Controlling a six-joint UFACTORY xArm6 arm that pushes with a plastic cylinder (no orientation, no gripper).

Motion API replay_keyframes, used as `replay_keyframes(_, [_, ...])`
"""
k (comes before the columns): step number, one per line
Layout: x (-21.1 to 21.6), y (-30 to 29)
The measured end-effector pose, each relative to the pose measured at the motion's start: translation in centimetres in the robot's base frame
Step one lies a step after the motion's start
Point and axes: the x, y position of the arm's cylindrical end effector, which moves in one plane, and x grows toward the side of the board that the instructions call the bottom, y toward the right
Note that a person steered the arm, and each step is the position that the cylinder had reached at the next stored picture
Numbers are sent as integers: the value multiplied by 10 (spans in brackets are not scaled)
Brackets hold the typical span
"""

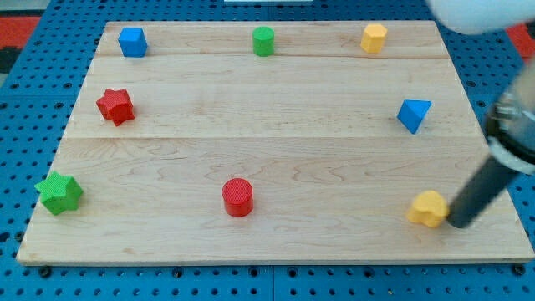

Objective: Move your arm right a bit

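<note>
My dark rod comes down from the view's right edge, and my tip (458, 224) rests on the wooden board (276, 159) at the lower right. It sits just right of a yellow block (428, 208), touching or nearly touching it. A blue triangular block (413, 114) lies above it, at the right middle. A red cylinder (238, 197) stands at the lower middle. A green star (59, 193) is at the lower left and a red star (115, 106) at the left.
Along the top edge are a blue cube (132, 41), a green cylinder (263, 40) and a yellow hexagonal block (374, 38). The board's right edge runs close to my tip. A blue pegboard (25, 134) surrounds the board.
</note>
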Motion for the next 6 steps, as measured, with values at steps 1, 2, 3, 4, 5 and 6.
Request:
replay_keyframes(1, [-11, -49])
replay_keyframes(2, [-12, -26])
replay_keyframes(3, [-12, 11])
replay_keyframes(4, [-12, 26])
replay_keyframes(5, [-15, 23])
replay_keyframes(6, [-26, 32])
